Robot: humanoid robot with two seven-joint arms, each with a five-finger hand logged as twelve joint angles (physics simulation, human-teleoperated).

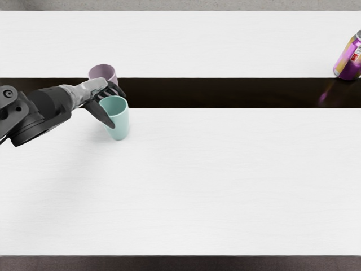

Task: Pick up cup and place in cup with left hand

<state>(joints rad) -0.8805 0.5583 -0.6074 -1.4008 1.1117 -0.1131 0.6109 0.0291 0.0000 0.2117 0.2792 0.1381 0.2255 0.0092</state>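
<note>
The left hand [106, 106] reaches in from the picture's left and is at the upper part of a teal cup [119, 125], overlapping its left side and the far side of its rim. Whether it grips the cup cannot be made out. The teal cup is upright with its opening facing up; whether its base touches the table is unclear. Just behind it and a little to the left, a pinkish-purple cup [102, 71] stands upright, its lower part hidden by the hand.
At the far right edge a purple and yellow can [348, 59] is partly cut off by the picture. The white table [225, 180] has a dark band [237, 93] running across it behind the teal cup. No right arm shows.
</note>
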